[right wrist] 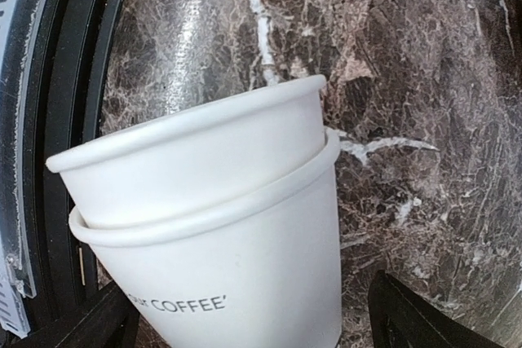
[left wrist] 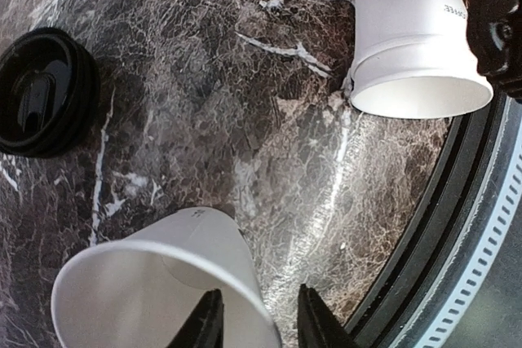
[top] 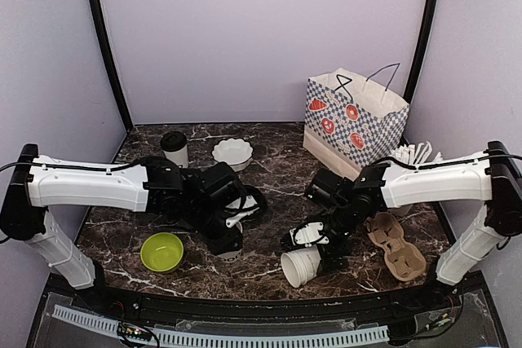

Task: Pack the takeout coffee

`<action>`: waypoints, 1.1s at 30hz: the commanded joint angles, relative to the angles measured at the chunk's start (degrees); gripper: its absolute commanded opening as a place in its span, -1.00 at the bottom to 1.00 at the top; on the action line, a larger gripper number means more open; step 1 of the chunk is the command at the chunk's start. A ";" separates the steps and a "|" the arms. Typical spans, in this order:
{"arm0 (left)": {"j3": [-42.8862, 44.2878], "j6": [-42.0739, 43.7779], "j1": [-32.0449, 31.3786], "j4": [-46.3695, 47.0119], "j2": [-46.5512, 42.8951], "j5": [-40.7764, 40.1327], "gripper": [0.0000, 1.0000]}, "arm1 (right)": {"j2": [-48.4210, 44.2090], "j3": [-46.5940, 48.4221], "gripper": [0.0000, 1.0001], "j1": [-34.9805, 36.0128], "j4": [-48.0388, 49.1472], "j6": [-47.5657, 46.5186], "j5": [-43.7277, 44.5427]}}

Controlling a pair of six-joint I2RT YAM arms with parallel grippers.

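Two nested white paper cups lettered COFFEE, without lids, lie tilted near the table's front edge. My right gripper stands open around them, its right finger clear of the cup wall. A single lidless white cup sits under my left gripper. One finger is inside the cup and one outside, parted wider than the wall between them. In the top view the left gripper is left of the right gripper. A black-lidded cup stands upright at the back left. A stack of black lids rests on the table.
A checked paper bag stands at the back right, with a cup of white straws beside it. A brown pulp cup carrier lies at the right. A green bowl sits front left, a white scalloped bowl behind.
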 commanded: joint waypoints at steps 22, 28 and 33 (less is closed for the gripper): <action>10.79 1.52 4.42 4.87 -10.77 -0.21 -0.04 | -0.78 7.49 0.37 -4.51 -6.90 -1.37 -11.49; 12.43 2.29 6.19 10.48 -10.62 3.06 -0.03 | -2.32 16.68 0.39 -12.70 -11.06 -0.46 -19.49; 10.39 5.99 6.30 20.74 -12.44 11.64 0.13 | -0.43 26.55 0.41 -19.79 -10.80 4.12 -30.24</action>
